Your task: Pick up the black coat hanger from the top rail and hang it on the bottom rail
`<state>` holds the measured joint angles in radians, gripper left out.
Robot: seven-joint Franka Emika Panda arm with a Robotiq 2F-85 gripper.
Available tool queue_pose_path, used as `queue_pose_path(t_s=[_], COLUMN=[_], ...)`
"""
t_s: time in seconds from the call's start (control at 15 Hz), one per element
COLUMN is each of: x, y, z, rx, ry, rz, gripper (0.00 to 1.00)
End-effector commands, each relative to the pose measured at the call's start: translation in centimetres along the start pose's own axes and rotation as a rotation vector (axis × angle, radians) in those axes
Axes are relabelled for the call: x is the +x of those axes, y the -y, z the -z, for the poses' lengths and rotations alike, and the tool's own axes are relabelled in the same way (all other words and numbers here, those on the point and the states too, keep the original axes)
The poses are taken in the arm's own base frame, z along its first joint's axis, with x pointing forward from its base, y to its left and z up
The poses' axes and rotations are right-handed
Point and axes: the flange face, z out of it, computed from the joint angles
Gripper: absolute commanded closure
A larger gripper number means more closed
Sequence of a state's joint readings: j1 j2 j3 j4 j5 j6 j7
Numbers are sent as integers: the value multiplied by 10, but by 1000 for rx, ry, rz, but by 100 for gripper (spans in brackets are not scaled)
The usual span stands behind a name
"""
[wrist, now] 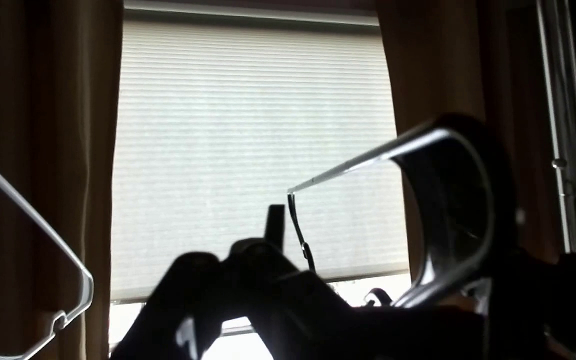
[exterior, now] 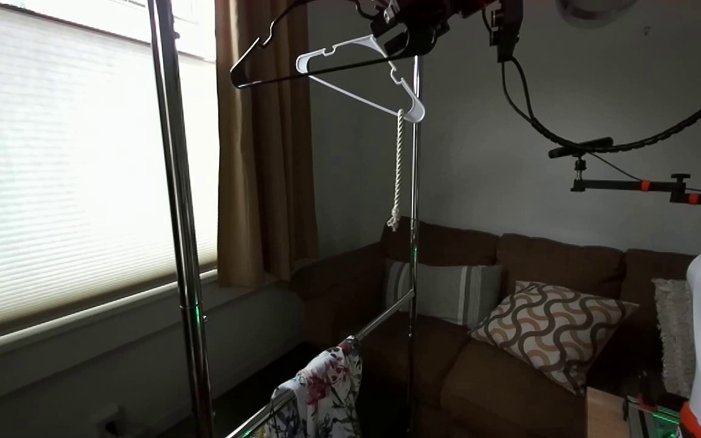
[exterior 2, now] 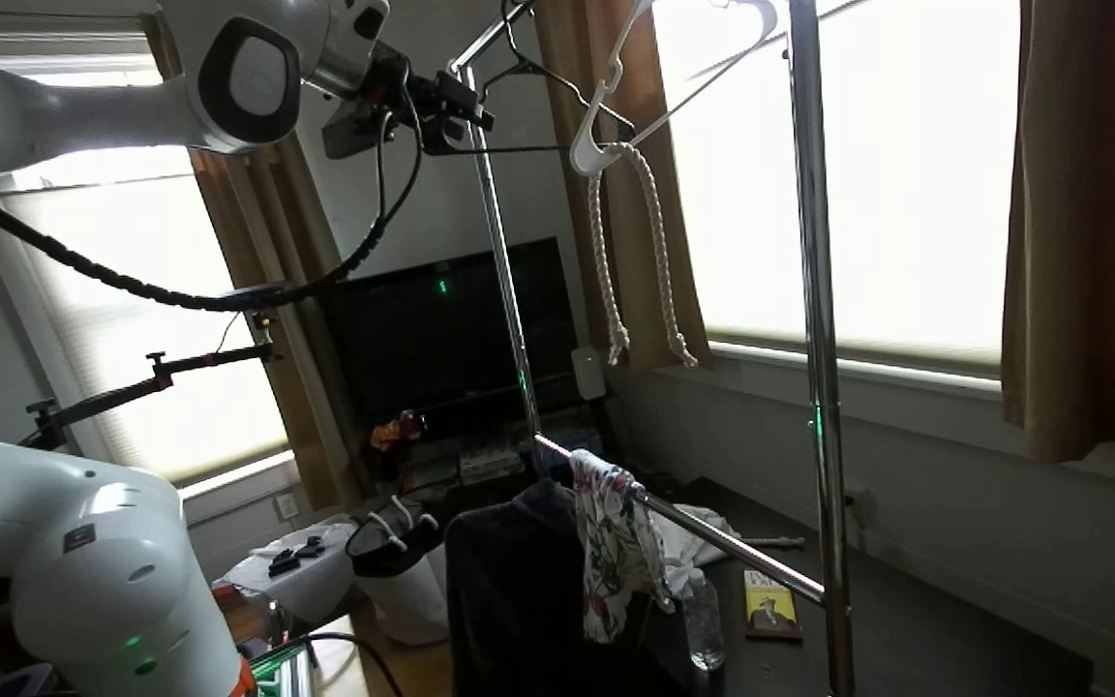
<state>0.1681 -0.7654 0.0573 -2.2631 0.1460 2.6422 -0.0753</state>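
The black coat hanger (exterior: 241,74) hangs high on the rack; it also shows in an exterior view (exterior 2: 524,68) and the wrist view (wrist: 500,200). Its hook rises out of frame beside the top rail (exterior 2: 490,39); the contact is cut off. My gripper (exterior: 408,30) is at the hanger's near lower corner, also in an exterior view (exterior 2: 470,121). In the upside-down wrist view, my fingers (wrist: 388,280) look apart, with that corner between them. The bottom rail (exterior: 384,316) shows well below in both exterior views (exterior 2: 741,550).
A white hanger (exterior: 414,112) with a rope (exterior: 397,164) hangs beside the black one. A flowered cloth (exterior 2: 611,542) drapes over the bottom rail. Chrome upright poles (exterior: 180,213) bound the rack. A dark chair (exterior 2: 509,581) stands behind the cloth. A cable (exterior 2: 180,300) droops from the arm.
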Motion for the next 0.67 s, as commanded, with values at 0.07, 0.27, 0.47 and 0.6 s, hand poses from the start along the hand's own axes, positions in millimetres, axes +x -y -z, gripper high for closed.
queue_pose_path(t_s=[0.07, 0.27, 0.47, 0.6], x=[-7, -6, -5, -6], y=[-5, -15, -20, -20], z=[10, 14, 16, 19], rx=[-113, -144, -147, -109], ry=[-9, -16, -13, -2], rz=[75, 69, 56, 57], gripper=[63, 85, 100, 100])
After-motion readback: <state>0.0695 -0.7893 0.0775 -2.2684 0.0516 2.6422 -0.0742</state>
